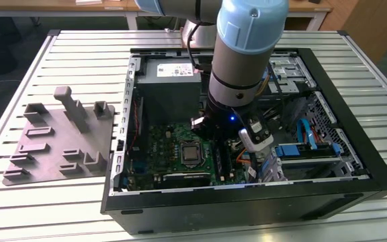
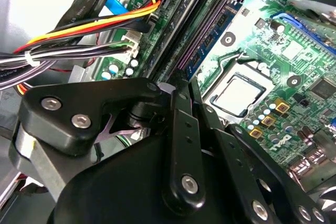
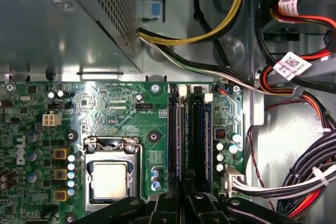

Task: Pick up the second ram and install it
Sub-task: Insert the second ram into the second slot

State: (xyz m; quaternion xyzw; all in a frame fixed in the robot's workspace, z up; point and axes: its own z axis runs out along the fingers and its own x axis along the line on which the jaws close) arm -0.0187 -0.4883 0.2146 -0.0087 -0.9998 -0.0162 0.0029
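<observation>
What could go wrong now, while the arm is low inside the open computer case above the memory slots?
1. The end effector sits right over the long black motherboard slots; a slight misalignment could press the thin dark memory stick against a slot edge.
2. The bundle of orange, yellow and black wires runs close beside the slots and could snag.
3. The silver processor socket lies near and could be struck.

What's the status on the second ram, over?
Gripper low inside the case, right over the memory slots. A stick sits in one slot; which ram, cannot tell. Cable bundle beside, apart from the slots.
</observation>
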